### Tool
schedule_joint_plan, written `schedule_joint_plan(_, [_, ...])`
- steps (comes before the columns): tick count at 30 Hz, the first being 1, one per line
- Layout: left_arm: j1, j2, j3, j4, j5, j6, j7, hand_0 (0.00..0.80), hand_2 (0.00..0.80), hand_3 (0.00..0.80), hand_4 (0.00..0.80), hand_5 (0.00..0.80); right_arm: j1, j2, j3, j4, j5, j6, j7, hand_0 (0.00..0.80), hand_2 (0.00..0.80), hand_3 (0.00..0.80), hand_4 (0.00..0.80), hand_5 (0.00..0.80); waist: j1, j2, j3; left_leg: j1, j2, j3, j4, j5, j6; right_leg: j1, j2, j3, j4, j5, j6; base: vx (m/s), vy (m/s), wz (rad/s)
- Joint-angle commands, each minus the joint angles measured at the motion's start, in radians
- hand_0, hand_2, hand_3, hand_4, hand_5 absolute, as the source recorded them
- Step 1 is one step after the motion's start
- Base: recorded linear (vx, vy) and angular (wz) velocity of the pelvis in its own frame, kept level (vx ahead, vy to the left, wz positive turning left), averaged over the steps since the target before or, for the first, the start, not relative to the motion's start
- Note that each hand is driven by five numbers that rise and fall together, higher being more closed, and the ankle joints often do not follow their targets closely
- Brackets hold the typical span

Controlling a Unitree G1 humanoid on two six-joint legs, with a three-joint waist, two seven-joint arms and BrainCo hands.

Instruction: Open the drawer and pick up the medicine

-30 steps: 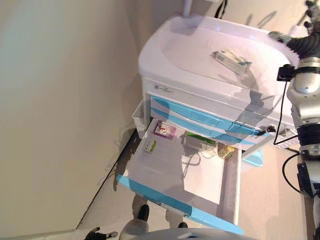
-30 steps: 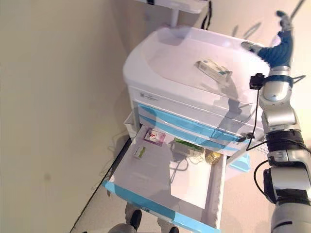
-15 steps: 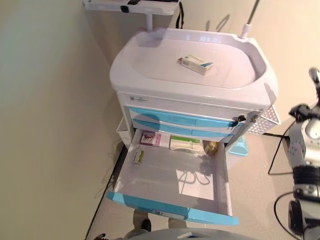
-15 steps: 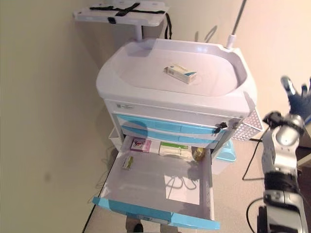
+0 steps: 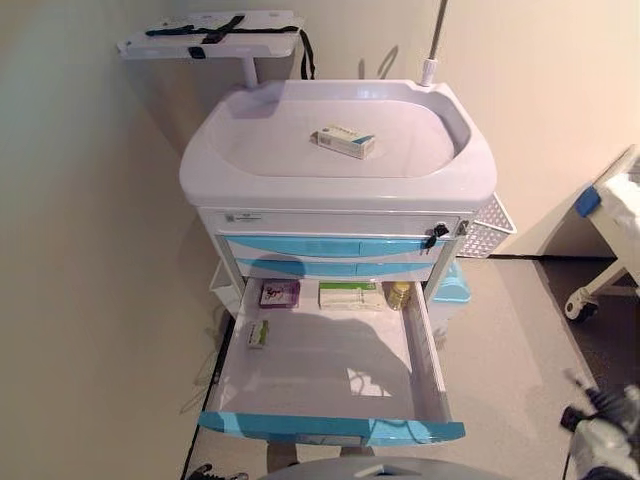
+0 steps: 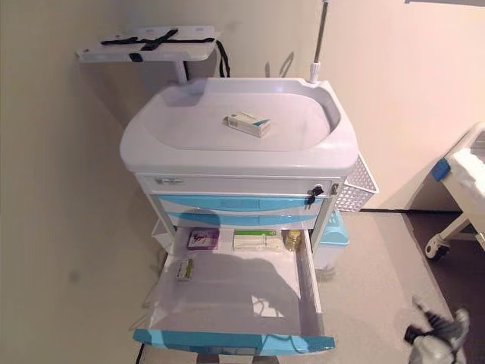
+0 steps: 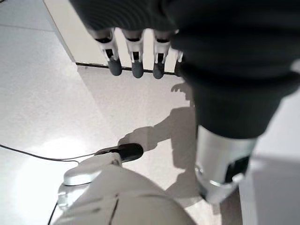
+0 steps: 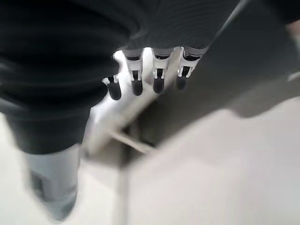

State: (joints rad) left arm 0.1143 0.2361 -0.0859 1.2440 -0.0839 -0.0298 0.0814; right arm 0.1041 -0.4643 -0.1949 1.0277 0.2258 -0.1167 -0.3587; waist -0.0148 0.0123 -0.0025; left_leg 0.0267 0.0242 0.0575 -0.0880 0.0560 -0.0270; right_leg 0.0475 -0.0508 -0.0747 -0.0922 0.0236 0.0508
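The medicine box (image 5: 346,141) lies on the cart top (image 5: 240,150), well above the open drawer (image 6: 235,284) and far from both empty, straight-fingered hands, right hand (image 8: 154,77) and left hand (image 7: 136,56), so keep both low and clear.

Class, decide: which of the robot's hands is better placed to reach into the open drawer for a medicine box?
Probably the right hand: open, and its arm shows low right of the drawer in the eye views. The left hand hangs open over the floor, its fingers just showing at the left eye view's bottom edge.
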Motion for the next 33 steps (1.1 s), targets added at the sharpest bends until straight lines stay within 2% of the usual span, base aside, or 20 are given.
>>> schedule_joint_plan(1, [-0.042,0.014,0.006,0.053,0.064,-0.013,0.000,0.000,0.000,0.000,0.000,0.000,-0.050,-0.004,0.015,0.017,-0.063,0.001,0.073,0.000,0.000,0.000,0.000,0.000,0.011,-0.030,0.014,0.026,-0.057,-0.015,0.001,-0.061,0.018,-0.034,-0.005,-0.035,0.069,0.004,0.049,-0.020,-0.041,-0.01])
schedule_joint_plan(4, [-0.046,0.014,0.001,0.064,0.074,-0.011,-0.007,0.000,0.000,0.000,0.000,0.000,-0.026,0.054,0.072,0.120,-0.057,0.019,0.146,0.000,0.000,0.000,0.000,0.000,0.004,-0.032,0.017,0.027,-0.053,-0.015,0.001,-0.058,0.015,-0.033,-0.004,-0.037,0.074,0.001,0.045,-0.015,-0.031,-0.01])
schedule_joint_plan(8, [-0.051,0.014,-0.002,0.073,0.085,-0.012,-0.014,0.000,0.000,0.000,0.000,0.000,-0.019,0.107,0.129,0.211,-0.076,0.036,0.186,0.000,0.000,0.000,0.000,0.000,0.003,-0.032,0.019,0.032,-0.050,-0.014,0.001,-0.057,0.013,-0.030,-0.001,-0.038,0.077,-0.004,0.041,-0.009,-0.034,0.00])
schedule_joint_plan(17, [-0.064,0.003,-0.043,0.071,0.123,-0.017,-0.024,0.000,0.000,0.000,0.000,0.000,-0.031,0.197,0.229,0.269,-0.091,0.053,0.235,0.000,0.000,0.000,0.000,0.000,0.012,-0.024,0.022,0.038,-0.044,-0.022,0.001,-0.053,0.011,-0.022,0.003,-0.048,0.075,-0.008,0.032,-0.003,-0.025,0.01])
schedule_joint_plan(27, [-0.073,0.015,-0.120,0.020,0.197,-0.031,-0.036,0.000,0.000,0.000,0.000,0.000,-0.075,0.182,0.389,0.198,-0.232,0.044,0.257,0.000,0.000,0.000,0.000,0.000,0.018,-0.015,0.044,0.035,-0.042,-0.028,0.010,-0.057,0.013,-0.033,0.004,-0.041,0.096,-0.019,0.024,0.000,0.000,0.00])
schedule_joint_plan(33, [-0.093,0.041,-0.182,-0.067,0.197,-0.043,-0.069,0.000,0.000,0.000,0.000,0.000,-0.119,0.131,0.441,0.139,-0.282,0.043,0.271,0.000,0.000,0.000,0.000,0.000,0.010,0.010,0.110,-0.028,-0.051,-0.036,0.080,-0.074,0.026,-0.116,-0.004,-0.031,0.197,-0.050,0.013,-0.084,0.031,0.00])
